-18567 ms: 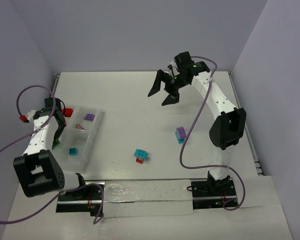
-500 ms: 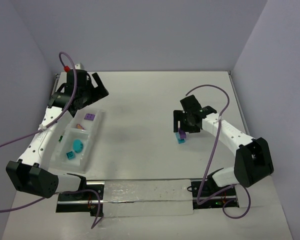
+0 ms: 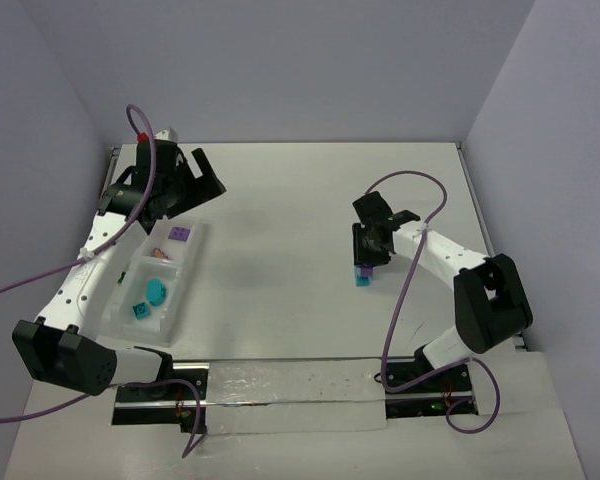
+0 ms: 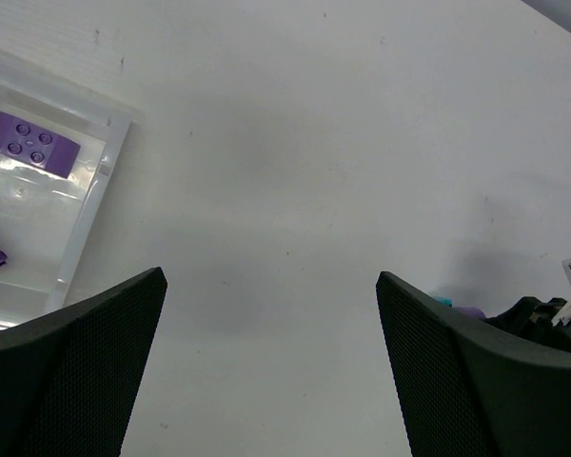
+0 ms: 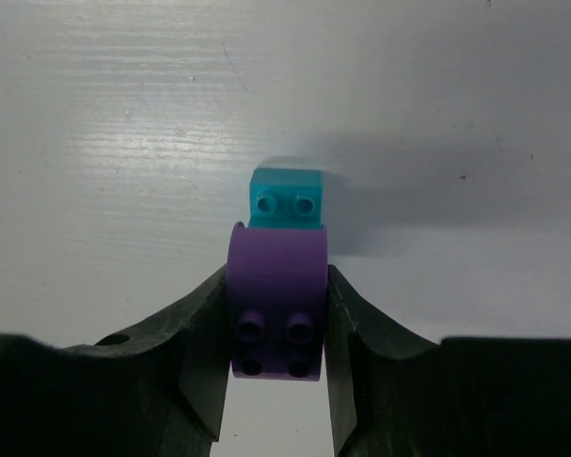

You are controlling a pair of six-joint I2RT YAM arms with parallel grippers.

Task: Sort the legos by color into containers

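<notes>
My right gripper (image 5: 277, 333) is shut on a purple lego (image 5: 277, 286) that has a cyan lego (image 5: 285, 198) attached at its far end, low over the white table. From above, this pair (image 3: 362, 272) lies right of centre under the right gripper (image 3: 364, 260). The clear tray of containers (image 3: 185, 262) lies at the left and holds a purple lego (image 3: 179, 233), a cyan lego (image 3: 140, 310) and a round cyan piece (image 3: 156, 290). My left gripper (image 3: 170, 195) hangs open above the tray's far end, with nothing between its fingers (image 4: 76, 362).
In the left wrist view the tray's wall (image 4: 95, 205) and its purple lego (image 4: 30, 145) sit at the left, with bare table between the fingers. A small orange and purple piece (image 3: 160, 253) lies in the same compartment as that lego. Walls enclose the table at the back and sides.
My right gripper has shut on the purple lego and its arm has pulled in slightly. The left gripper has shifted a little to the right, still open.
</notes>
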